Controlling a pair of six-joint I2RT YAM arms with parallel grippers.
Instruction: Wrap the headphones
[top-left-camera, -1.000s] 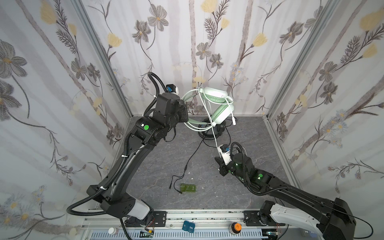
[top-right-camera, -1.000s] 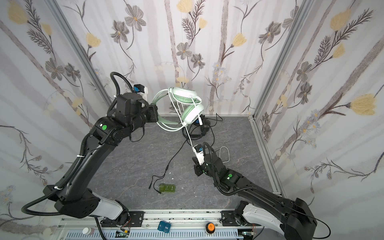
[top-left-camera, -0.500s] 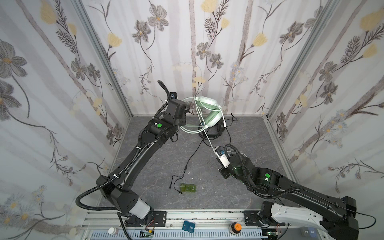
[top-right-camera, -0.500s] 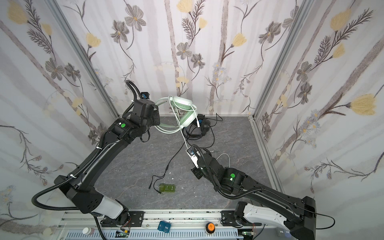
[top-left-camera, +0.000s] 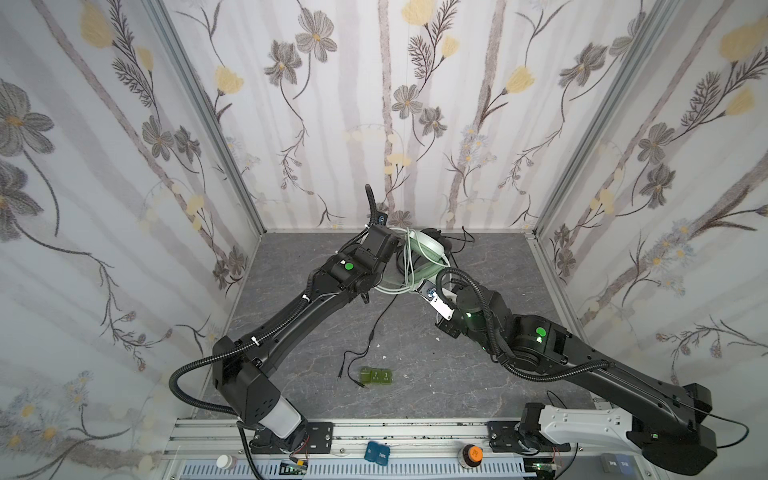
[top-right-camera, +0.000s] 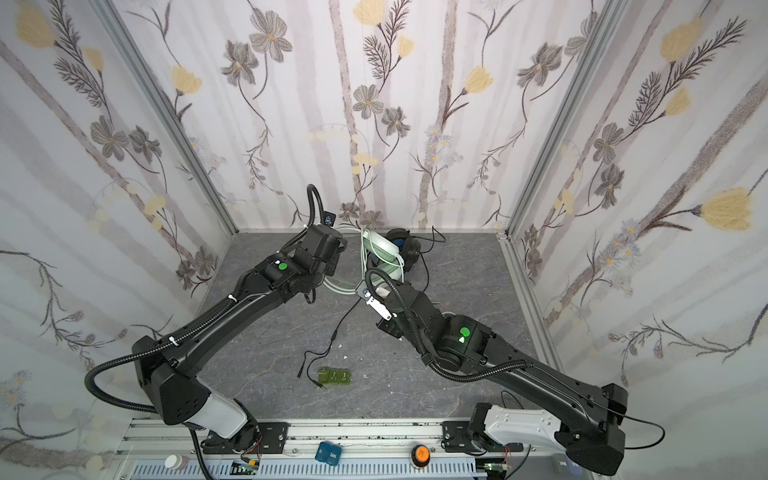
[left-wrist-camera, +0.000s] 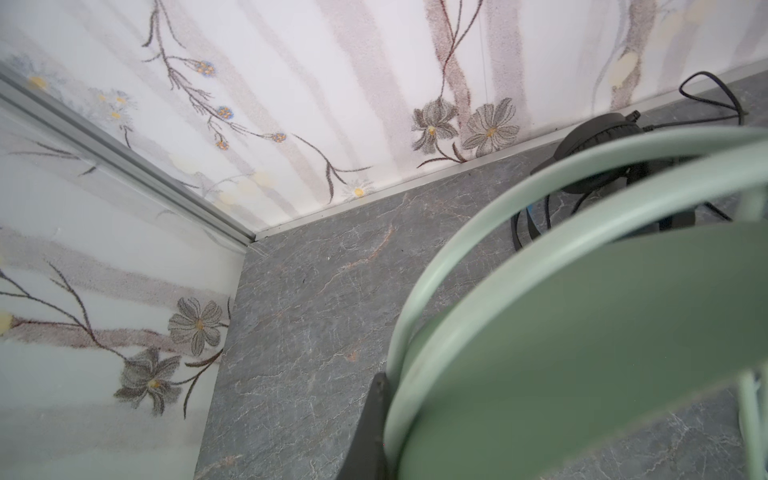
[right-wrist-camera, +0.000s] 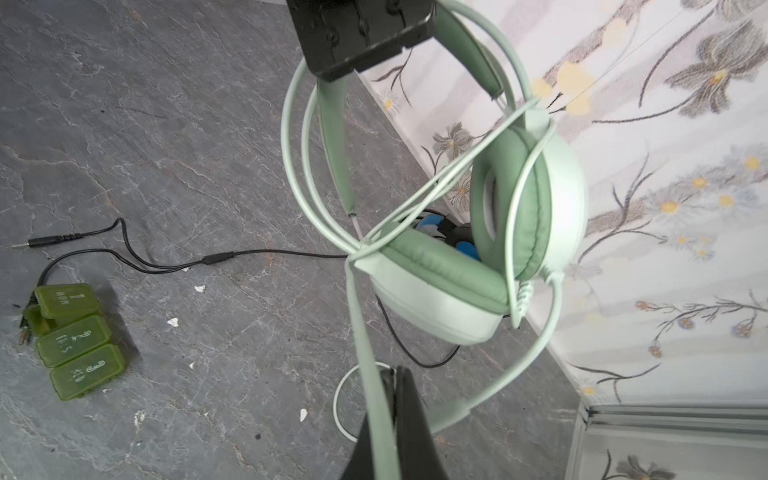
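The mint green over-ear headset (right-wrist-camera: 453, 274) hung at the far centre, its headband clamped in the left gripper (right-wrist-camera: 353, 62). The right gripper (right-wrist-camera: 388, 399) pinched its pale cable (right-wrist-camera: 360, 324). The black, blue-lined headset (top-right-camera: 409, 249) lay just behind, by the far wall.

- My left gripper (right-wrist-camera: 332, 70) grips the band of the hanging headset (top-left-camera: 428, 249) over the back middle of the table (top-left-camera: 291, 332), near the rear wall (top-left-camera: 374, 124).
- The second headset (top-right-camera: 410, 250) lies on the table just behind and beneath it, close to that wall.
- My right gripper (right-wrist-camera: 388, 386) sits in front and to the right of the hanging headset, pinching its cord (right-wrist-camera: 360, 324).
- The second headset's lead (top-left-camera: 374, 328) runs forward across the middle of the table.
- That lead ends just beside the pill box (top-left-camera: 376, 377), which lies front centre.
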